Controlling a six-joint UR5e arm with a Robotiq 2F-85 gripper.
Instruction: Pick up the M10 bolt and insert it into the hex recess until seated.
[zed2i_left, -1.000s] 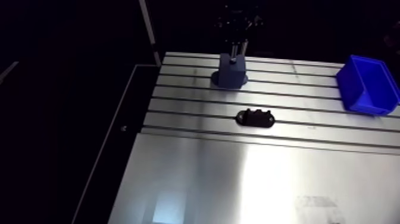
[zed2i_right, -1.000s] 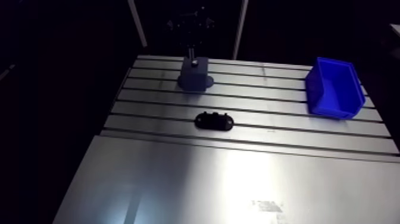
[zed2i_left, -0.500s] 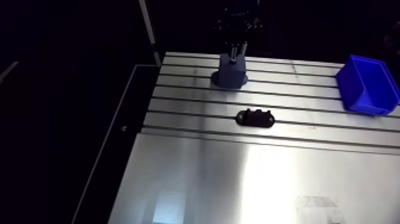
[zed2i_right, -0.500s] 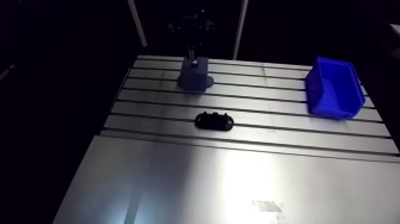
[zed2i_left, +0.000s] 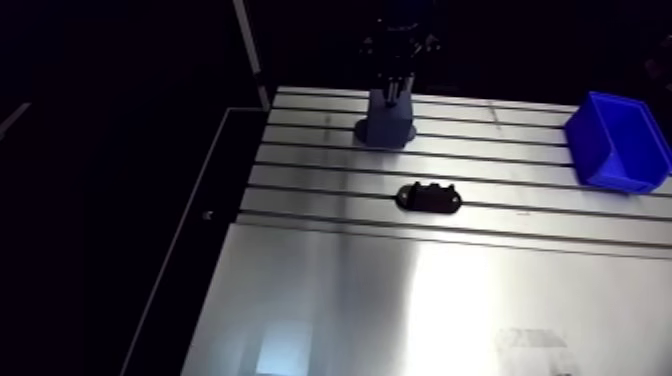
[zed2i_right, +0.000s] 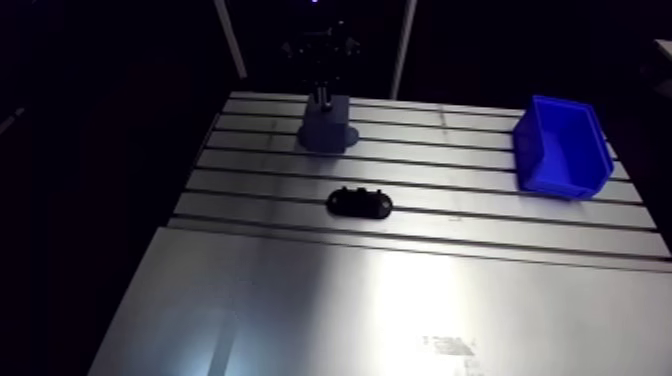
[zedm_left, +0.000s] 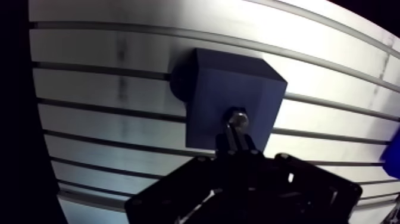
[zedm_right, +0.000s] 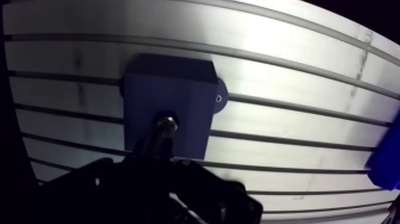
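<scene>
Pinching the M10 bolt (zedm_left: 236, 118) by its shank, the gripper (zedm_left: 238, 146) holds it head-first against the top face of the dark blue block (zedm_left: 221, 83), which stands on the slotted table (zedm_left: 107, 89). In the arm view, a black fixture (zed2i_left: 429, 197) lies near the block, and a blue bin (zed2i_left: 615, 140) sits well apart.

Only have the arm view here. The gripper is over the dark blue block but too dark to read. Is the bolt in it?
Observer: Yes. The wrist view shows the gripper shut on the shank of the silver metal bolt.
Operator: Where is the bolt's end on the block?
Observer: It meets the face of the dark blue block under the gripper, at about the middle. I can't tell whether it is seated.
</scene>
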